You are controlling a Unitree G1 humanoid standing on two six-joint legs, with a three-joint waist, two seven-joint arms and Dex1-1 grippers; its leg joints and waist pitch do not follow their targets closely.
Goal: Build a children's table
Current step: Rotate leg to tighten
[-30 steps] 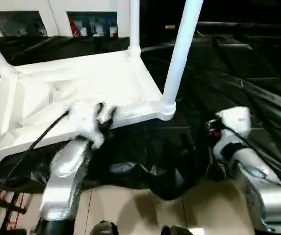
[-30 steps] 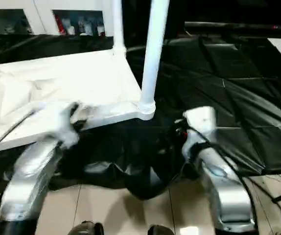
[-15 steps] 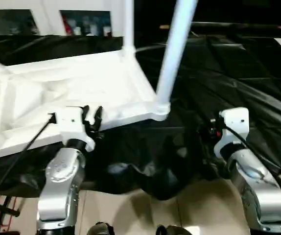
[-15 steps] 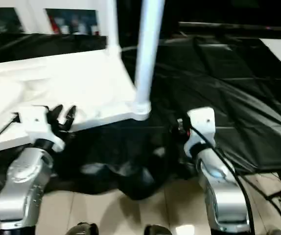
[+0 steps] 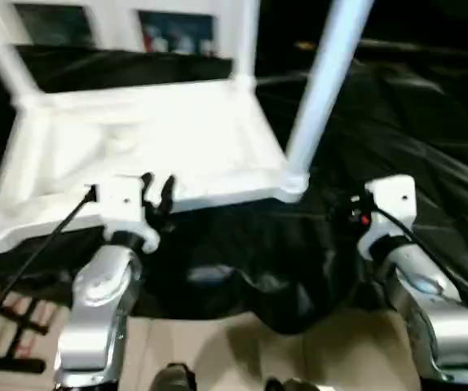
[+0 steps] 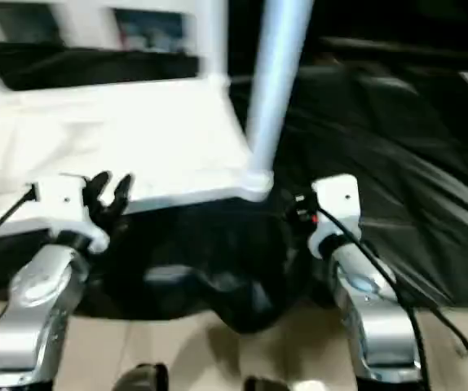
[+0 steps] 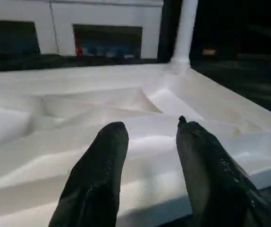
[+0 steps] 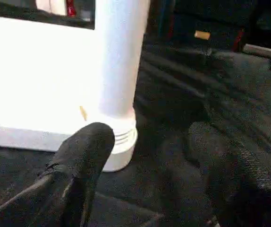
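Facing you on the black-draped work table, the tabletop lies underside up with legs standing in its corner sockets; the near-right leg rises at about one o'clock. Your left gripper hovers at the near rim with its fingers half spread and empty. Your right gripper sits wide and empty just beside that leg's socket. Steady the rim first, then close squarely around the leg before pressing it home.
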